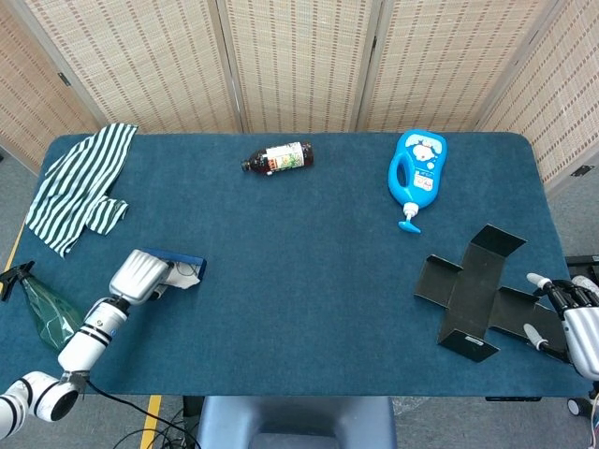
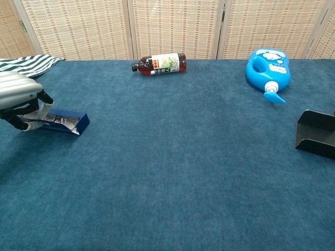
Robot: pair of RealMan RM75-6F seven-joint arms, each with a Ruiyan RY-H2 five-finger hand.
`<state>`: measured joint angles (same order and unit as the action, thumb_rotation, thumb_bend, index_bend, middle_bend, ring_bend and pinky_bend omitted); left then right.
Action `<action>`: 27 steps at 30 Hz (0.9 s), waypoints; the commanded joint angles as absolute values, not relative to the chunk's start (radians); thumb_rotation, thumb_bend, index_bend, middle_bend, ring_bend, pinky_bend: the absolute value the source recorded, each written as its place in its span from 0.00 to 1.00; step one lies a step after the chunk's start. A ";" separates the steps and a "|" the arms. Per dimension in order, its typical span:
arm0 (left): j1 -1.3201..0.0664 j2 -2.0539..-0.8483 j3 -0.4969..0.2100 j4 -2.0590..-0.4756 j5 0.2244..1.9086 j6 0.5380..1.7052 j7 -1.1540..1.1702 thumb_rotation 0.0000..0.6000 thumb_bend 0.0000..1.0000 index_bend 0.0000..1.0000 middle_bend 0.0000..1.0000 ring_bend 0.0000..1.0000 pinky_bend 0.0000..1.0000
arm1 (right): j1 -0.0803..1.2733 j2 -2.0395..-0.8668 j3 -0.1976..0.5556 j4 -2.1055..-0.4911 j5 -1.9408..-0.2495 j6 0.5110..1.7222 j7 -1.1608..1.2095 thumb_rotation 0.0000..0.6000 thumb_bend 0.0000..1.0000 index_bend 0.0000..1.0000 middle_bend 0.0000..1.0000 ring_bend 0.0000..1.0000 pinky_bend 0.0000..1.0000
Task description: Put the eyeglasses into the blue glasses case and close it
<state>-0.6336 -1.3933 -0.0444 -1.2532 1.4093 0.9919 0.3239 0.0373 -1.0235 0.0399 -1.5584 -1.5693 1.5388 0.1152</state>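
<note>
My left hand (image 1: 138,276) grips the blue glasses case (image 2: 62,121) on the table's (image 1: 309,271) left side, about midway front to back. Both views show the case partly open with something pale inside; I can't confirm the eyeglasses. Only the head view shows my right hand (image 1: 573,316), fingers spread, empty, at the right front edge. No label is readable.

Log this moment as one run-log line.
left hand: holds case, lid partly folded | glasses: inside, barely visible | right hand: open, idle at table edge | step: closing case
</note>
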 commanded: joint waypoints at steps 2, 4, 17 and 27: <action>-0.662 -1.400 -0.069 -1.239 1.358 0.941 0.383 1.00 0.43 0.60 0.92 0.89 0.98 | 0.038 -1.024 0.040 -1.556 -1.570 1.538 0.117 1.00 0.25 0.18 0.37 0.26 0.27; -0.673 -1.405 -0.080 -1.233 1.335 0.924 0.409 1.00 0.43 0.59 0.91 0.89 0.98 | 0.038 -1.025 0.039 -1.556 -1.570 1.537 0.118 1.00 0.25 0.18 0.37 0.26 0.27; -0.723 -1.463 -0.126 -1.147 1.243 0.882 0.479 1.00 0.42 0.56 0.91 0.89 0.98 | 0.034 -1.021 0.037 -1.561 -1.561 1.533 0.112 1.00 0.25 0.18 0.37 0.26 0.27; -0.765 -1.539 -0.139 -1.039 1.175 0.846 0.575 1.00 0.42 0.38 0.90 0.87 0.98 | 0.035 -1.016 0.037 -1.569 -1.561 1.530 0.108 1.00 0.25 0.18 0.37 0.26 0.28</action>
<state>-0.7587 -1.5277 -0.1367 -1.0493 1.1898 0.8549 0.5591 0.0345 -1.0161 0.0369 -1.5690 -1.5611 1.5303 0.1081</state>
